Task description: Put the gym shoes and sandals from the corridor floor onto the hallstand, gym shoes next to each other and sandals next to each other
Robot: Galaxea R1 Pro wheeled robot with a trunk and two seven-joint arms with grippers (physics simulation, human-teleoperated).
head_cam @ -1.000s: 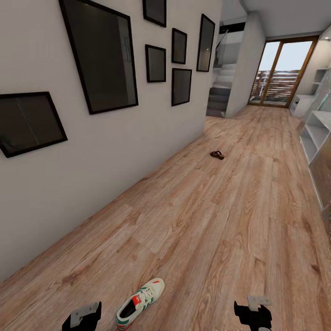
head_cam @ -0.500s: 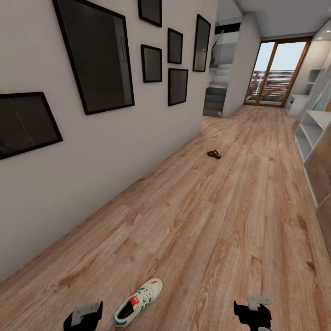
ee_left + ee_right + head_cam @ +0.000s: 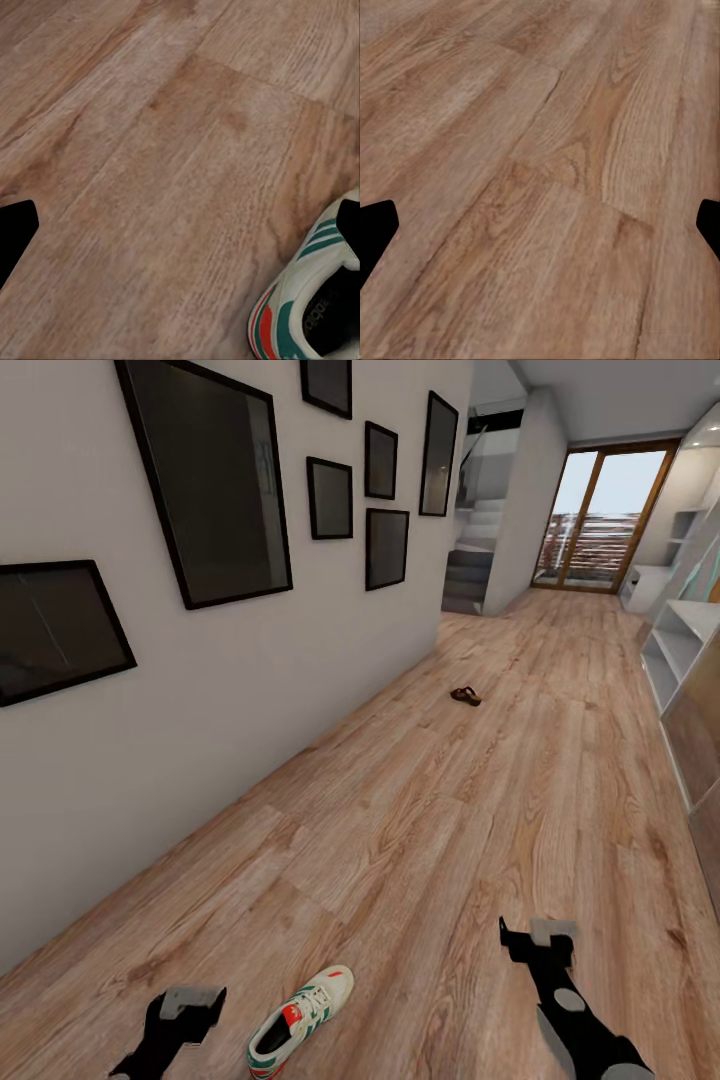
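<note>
Fingers on both of my grippers stand spread, holding nothing. On the left wrist camera my left gripper [image 3: 180, 225] frames bare plank, with the gym shoe [image 3: 315, 300] at the right edge, partly behind one fingertip [image 3: 349, 225]. On the right wrist camera my right gripper [image 3: 540, 221] frames only the corridor floor [image 3: 540, 150].

Landmark: the gym shoe [image 3: 300, 1020], lying on the corridor floor [image 3: 450, 840] with its toe pointing down the corridor.
- Left gripper [image 3: 185, 1005]: just beside the shoe, on its wall side.
- Right gripper [image 3: 537, 940]: well apart from the shoe, on the opposite side.
- Sandal [image 3: 465, 696]: far beyond the shoe's toe, on the floor.
- Hallstand [image 3: 680, 660]: far beyond the shoe, against the side facing the framed pictures [image 3: 210, 480].

One shoe and one sandal are visible.
</note>
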